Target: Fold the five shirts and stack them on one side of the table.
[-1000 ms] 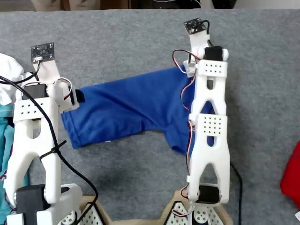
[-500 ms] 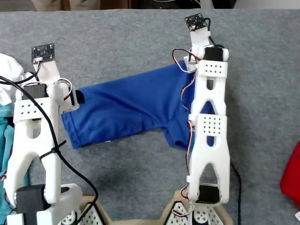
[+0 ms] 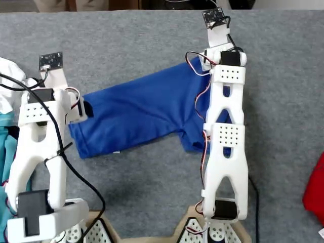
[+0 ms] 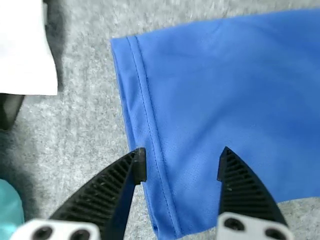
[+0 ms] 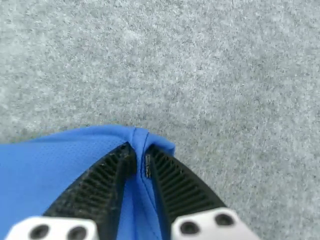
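A blue shirt (image 3: 142,114) lies stretched across the grey table between the two arms. My right gripper (image 5: 140,160) is shut on a fold of the blue shirt (image 5: 55,170) at its far right corner, under the right arm (image 3: 226,116) in the high view. My left gripper (image 4: 182,160) stands open just above the blue shirt's hemmed edge (image 4: 150,145), one finger on each side of the hem; in the high view it sits at the shirt's left end (image 3: 83,109).
A white garment (image 3: 10,81) and a teal one (image 3: 6,147) lie at the table's left edge behind the left arm. A red garment (image 3: 315,190) sits at the right edge. Bare grey table surface (image 3: 126,45) stretches along the far side.
The right gripper has pulled the shirt's corner farther away across the table, stretching the cloth. The left arm has shifted slightly to the right and nearer, over the shirt's left end.
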